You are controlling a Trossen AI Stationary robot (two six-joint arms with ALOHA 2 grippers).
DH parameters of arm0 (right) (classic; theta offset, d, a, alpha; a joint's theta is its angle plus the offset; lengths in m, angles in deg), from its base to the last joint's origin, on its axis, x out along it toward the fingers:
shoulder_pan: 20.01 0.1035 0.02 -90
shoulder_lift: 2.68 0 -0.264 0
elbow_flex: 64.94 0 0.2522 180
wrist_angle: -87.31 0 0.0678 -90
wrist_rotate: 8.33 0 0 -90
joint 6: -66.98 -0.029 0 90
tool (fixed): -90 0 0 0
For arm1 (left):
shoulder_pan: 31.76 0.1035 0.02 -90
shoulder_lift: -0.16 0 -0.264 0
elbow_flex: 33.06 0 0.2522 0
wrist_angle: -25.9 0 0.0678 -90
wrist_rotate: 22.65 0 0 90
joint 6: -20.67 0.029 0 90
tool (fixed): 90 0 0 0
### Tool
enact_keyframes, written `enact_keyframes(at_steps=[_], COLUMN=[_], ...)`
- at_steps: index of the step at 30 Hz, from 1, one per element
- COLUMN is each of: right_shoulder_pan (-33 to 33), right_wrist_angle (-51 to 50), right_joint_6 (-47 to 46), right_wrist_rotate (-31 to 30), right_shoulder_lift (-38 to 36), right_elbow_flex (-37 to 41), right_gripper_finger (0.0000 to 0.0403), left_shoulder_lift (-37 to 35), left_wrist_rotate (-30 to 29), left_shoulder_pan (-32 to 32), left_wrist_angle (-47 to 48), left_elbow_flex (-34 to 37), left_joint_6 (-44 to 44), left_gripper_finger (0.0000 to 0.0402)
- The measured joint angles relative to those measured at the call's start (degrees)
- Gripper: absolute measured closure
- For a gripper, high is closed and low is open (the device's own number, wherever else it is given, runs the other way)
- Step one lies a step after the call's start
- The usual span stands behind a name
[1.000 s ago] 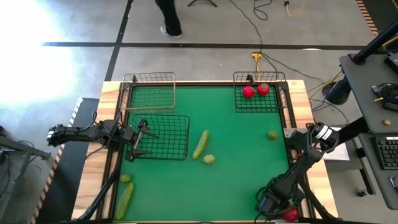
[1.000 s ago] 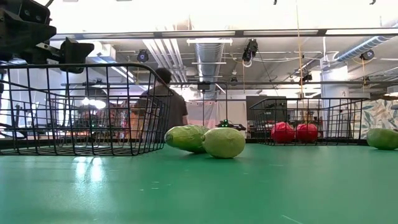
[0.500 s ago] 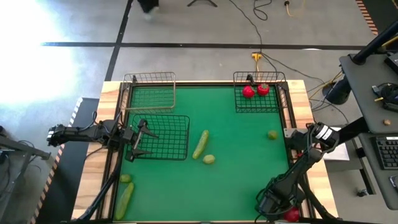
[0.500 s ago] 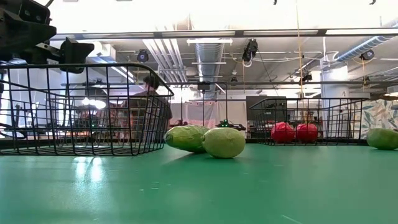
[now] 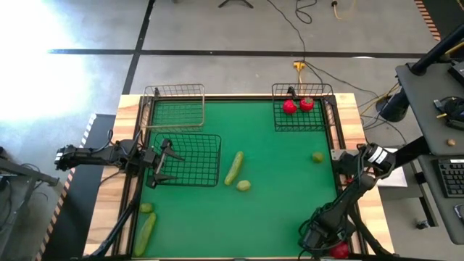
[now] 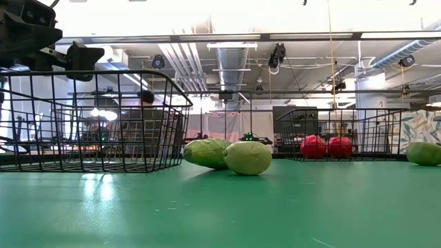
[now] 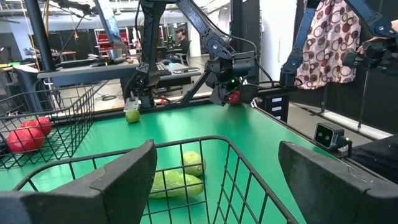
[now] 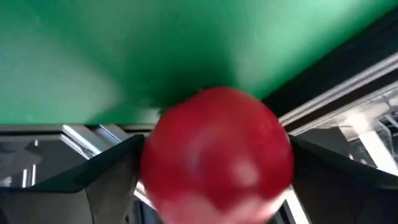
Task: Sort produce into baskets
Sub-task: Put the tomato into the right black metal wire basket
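Looks like a robotics lab or workshop. There's a green worktop (image 5: pixel 275 181) framed in wood, sitting on a bare concrete floor (image 5: pixel 217 29) marked with black tape and crossed by loose cables (image 5: pixel 301 40). Overhead you get exposed ducts (image 6: pixel 231 58) and strip lights, plus a desk with a keyboard (image 5: pixel 451 177) alongside and more robot arms (image 7: pixel 211 43) on benches further back.

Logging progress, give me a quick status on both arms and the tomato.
Left end effector open at black basket rim. Right end effector shut on tomato, near-right table corner. Nothing blocking.
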Motion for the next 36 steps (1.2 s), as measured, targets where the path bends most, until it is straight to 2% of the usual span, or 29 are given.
enact_keyframes(at_steps=[8, 13, 16, 19, 23, 26, 31, 36], right_shoulder_pan=[-0.21, -2.26, -4.96, -9.49, -18.23, -27.37, -47.72, -67.21], right_wrist_angle=[-0.2, -2.12, -7.8, -17.46, -27.14, -30.0, -30.63, -25.97], right_joint_6=[-1.95, -0.31, 3.88, 11.75, 23.9, 34.5, 50.36, 61.67], right_wrist_rotate=[0.44, -0.21, -4.71, -13.96, -30.08, -40.35, -53.08, -61.63], right_shoulder_lift=[-0.08, -1.3, -2.87, -5.0, -8.64, -11.83, -17.61, -22.13], right_elbow_flex=[0.67, -2.08, -5.3, -8.52, -12.55, -13.51, -13.34, -14.63], right_gripper_finger=[0.0079, 0.0092, 0.009, 0.009, 0.0092, 0.009, 0.0093, 0.0089], left_shoulder_lift=[0.01, -0.01, 0.01, 0.01, 0.01, 0.0, -0.01, 0.0], left_wrist_rotate=[0.0, 0.0, 0.0, 0.0, -0.02, -0.01, 0.0, 0.0], left_shoulder_pan=[-0.02, 0.0, 0.0, 0.0, -0.02, -0.02, -0.02, -0.02], left_wrist_angle=[0.0, 0.0, 0.0, 0.0, 0.0, 0.0, 0.0, 0.0], left_elbow_flex=[0.0, 0.0, 0.0, 0.0, 0.0, 0.0, 0.0, 0.0], left_joint_6=[-0.01, -0.01, 0.0, 0.0, 0.0, 0.0, 0.0, 0.0], left_gripper_finger=[0.0083, 0.0083, 0.0083, 0.0083, 0.0083, 0.0083, 0.0083, 0.0083])
